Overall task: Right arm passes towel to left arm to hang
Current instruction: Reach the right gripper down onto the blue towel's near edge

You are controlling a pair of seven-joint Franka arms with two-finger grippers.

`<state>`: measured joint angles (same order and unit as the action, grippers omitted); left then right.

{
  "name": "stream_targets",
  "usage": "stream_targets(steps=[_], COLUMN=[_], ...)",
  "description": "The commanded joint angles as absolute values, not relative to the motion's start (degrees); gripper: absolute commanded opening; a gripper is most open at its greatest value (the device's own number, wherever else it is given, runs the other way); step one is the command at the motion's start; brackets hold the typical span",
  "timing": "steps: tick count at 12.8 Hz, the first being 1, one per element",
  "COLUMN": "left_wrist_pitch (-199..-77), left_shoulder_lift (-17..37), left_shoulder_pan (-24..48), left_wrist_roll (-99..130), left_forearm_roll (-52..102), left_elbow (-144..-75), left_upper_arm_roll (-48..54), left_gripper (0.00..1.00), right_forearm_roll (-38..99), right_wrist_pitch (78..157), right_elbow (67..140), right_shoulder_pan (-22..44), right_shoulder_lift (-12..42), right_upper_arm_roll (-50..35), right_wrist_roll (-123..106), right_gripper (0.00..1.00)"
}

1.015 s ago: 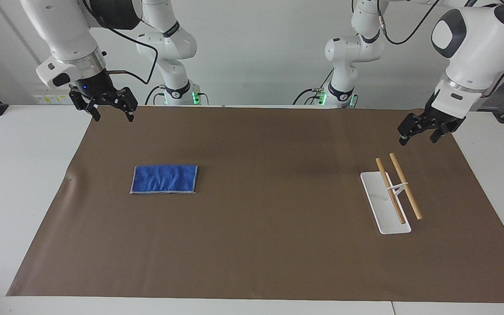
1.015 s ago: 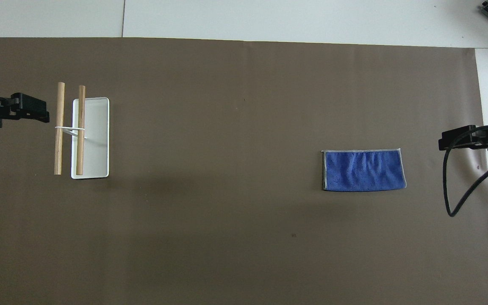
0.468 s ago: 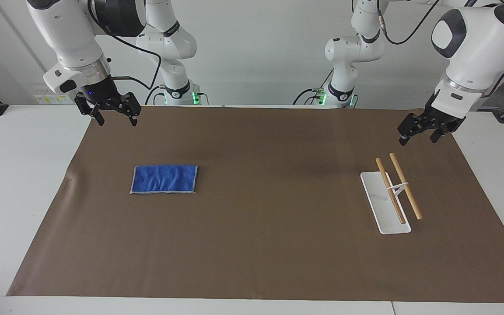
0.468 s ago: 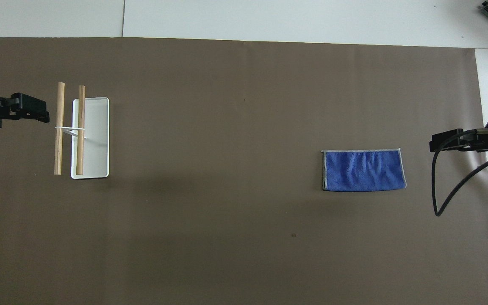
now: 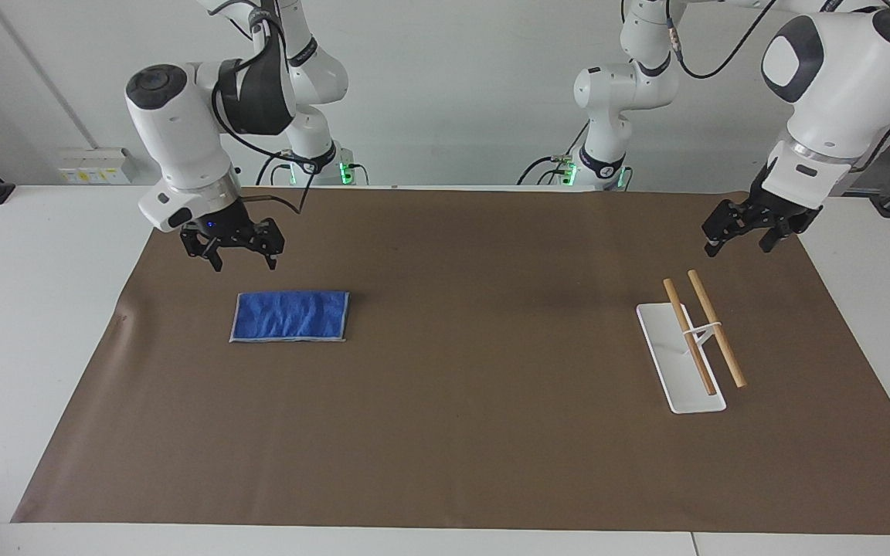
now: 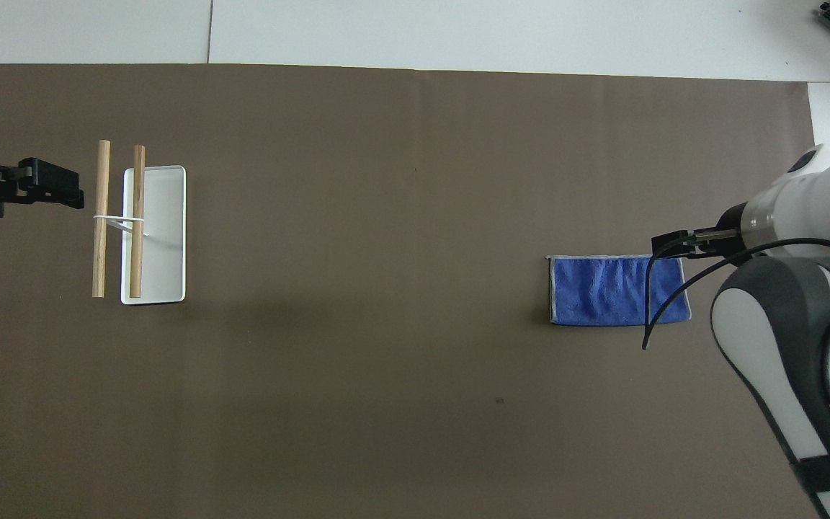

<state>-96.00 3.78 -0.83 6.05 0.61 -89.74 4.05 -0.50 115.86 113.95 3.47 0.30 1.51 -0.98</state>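
Observation:
The blue towel (image 5: 290,316) lies flat on the brown mat toward the right arm's end of the table; it also shows in the overhead view (image 6: 613,290). My right gripper (image 5: 245,264) is open and empty, in the air over the towel's end toward the right arm, and does not touch it. In the overhead view the right gripper (image 6: 674,242) covers that end's edge, with its black cable looping over the cloth. My left gripper (image 5: 738,247) is open and empty. It waits in the air beside the rack, and shows edge-on in the overhead view (image 6: 73,193).
A towel rack with a white base (image 5: 669,363) and two wooden rods (image 5: 715,328) stands on the mat toward the left arm's end; it also shows in the overhead view (image 6: 163,238). The brown mat (image 5: 476,401) covers most of the white table.
My right arm has swung in from the mat's edge and come down toward the towel, and its gripper now hangs over the towel's end. The left arm, the towel and the rack have not moved.

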Motion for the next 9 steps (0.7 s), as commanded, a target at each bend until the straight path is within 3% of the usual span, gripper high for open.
stream_targets(steps=[1, 5, 9], left_wrist_pitch=[-96.3, -96.3, -96.3], left_shoulder_lift=[2.5, 2.5, 2.5], left_shoulder_pan=[-1.1, -1.1, -1.1], left_wrist_roll=[5.5, 5.5, 5.6], left_forearm_roll=[1.7, 1.7, 1.7], left_elbow=[-91.2, -91.2, -91.2], left_upper_arm_roll=[3.9, 3.9, 3.9], left_gripper=[1.00, 1.00, 1.00], right_forearm_roll=[0.0, 0.1, 0.3], right_wrist_pitch=[124.1, 137.8, 140.6], right_elbow=[120.5, 129.8, 132.8], right_shoulder_pan=[2.8, 2.5, 1.1], right_shoulder_lift=[1.9, 4.5, 4.8], right_upper_arm_roll=[1.5, 1.5, 1.4], right_wrist_roll=[-6.1, -7.9, -10.1], right_gripper=[1.00, 1.00, 1.00])
